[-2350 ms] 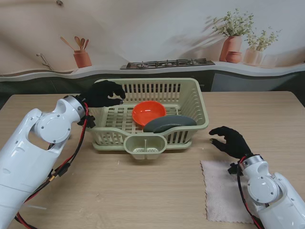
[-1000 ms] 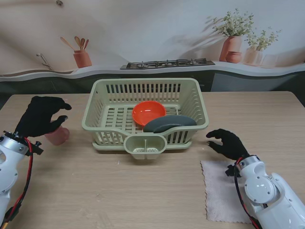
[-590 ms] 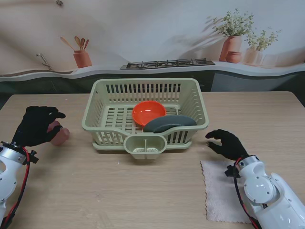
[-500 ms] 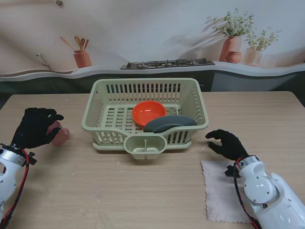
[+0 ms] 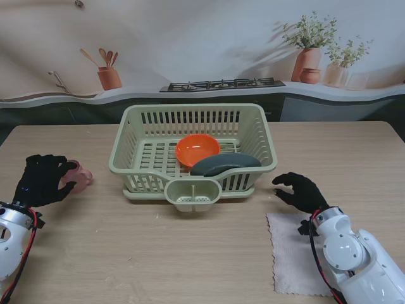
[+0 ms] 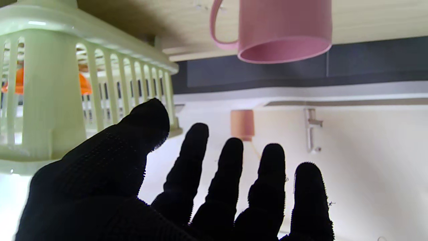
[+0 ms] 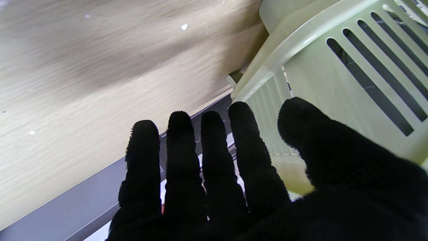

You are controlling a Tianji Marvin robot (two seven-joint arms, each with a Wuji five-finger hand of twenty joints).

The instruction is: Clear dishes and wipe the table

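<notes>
Backdrop: stove, utensil pot, potted plants on counter.

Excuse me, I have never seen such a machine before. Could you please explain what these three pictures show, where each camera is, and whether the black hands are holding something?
This is a robot with two white arms, each ending in a black-gloved five-finger hand. The wide picture comes from a camera on the robot's stand, looking down at a wooden table. The other two come from cameras on the wrists, looking along the fingers; those pictures appear upside down.

On the table stands a pale green dish basket holding an orange bowl and a dark grey dish. A pink cup stands upright on the left, and a pinkish cloth lies on the right.

The left hand is open just beside the cup; the left wrist picture shows its fingers spread and the cup apart from them. The right hand is also open, between basket and cloth, holding nothing.
</notes>
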